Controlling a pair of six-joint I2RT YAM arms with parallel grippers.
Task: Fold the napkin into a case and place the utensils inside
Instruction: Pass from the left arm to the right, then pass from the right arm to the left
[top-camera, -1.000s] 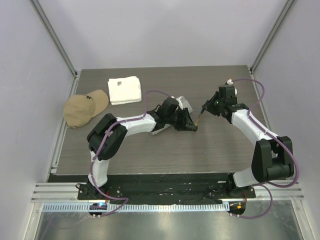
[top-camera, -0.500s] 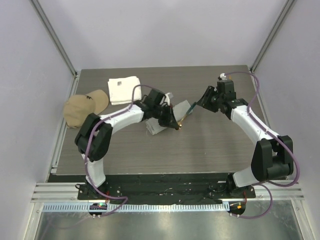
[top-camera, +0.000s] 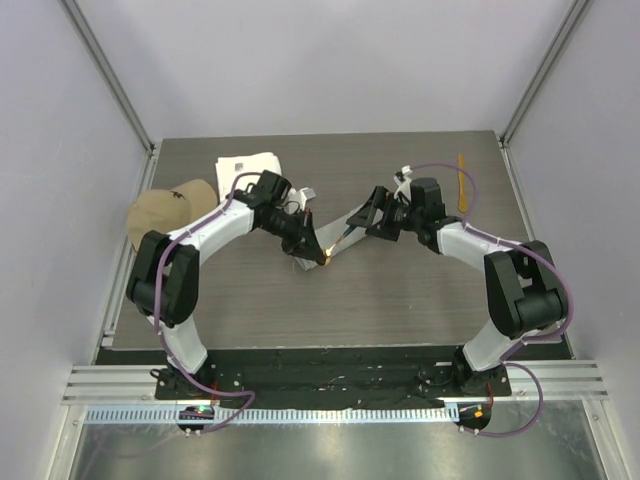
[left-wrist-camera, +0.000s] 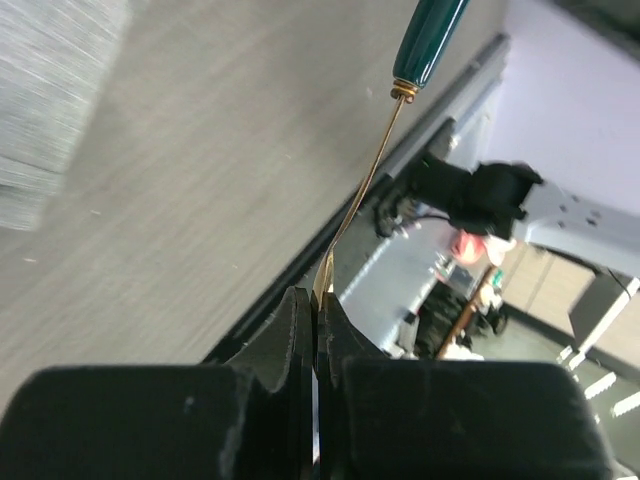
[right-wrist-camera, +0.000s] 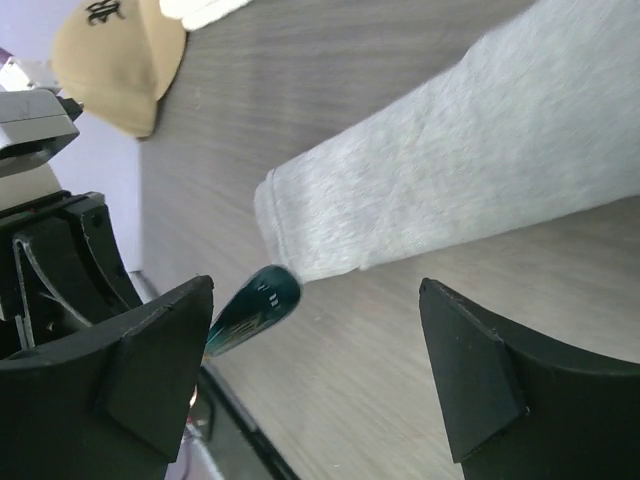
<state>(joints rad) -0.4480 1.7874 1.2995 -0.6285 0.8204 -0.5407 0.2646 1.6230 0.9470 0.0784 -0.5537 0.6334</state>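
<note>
The right gripper (right-wrist-camera: 315, 340) is standing spread wide, having just let go, while the left gripper (left-wrist-camera: 315, 300), pressed together a moment ago, is pinching the gold tip of the teal-handled utensil (left-wrist-camera: 425, 40). The handover is still under way. The handle is hovering just beside one end of the grey napkin case (right-wrist-camera: 450, 190), mid-table. The orange-yellow stick (top-camera: 461, 180) is lying far right, not yet inside.

Table (top-camera: 400, 290) — cap (top-camera: 165, 215), towel (top-camera: 240, 163), case (right-wrist-camera: 480, 170), orange stick (top-camera: 461, 185).
</note>
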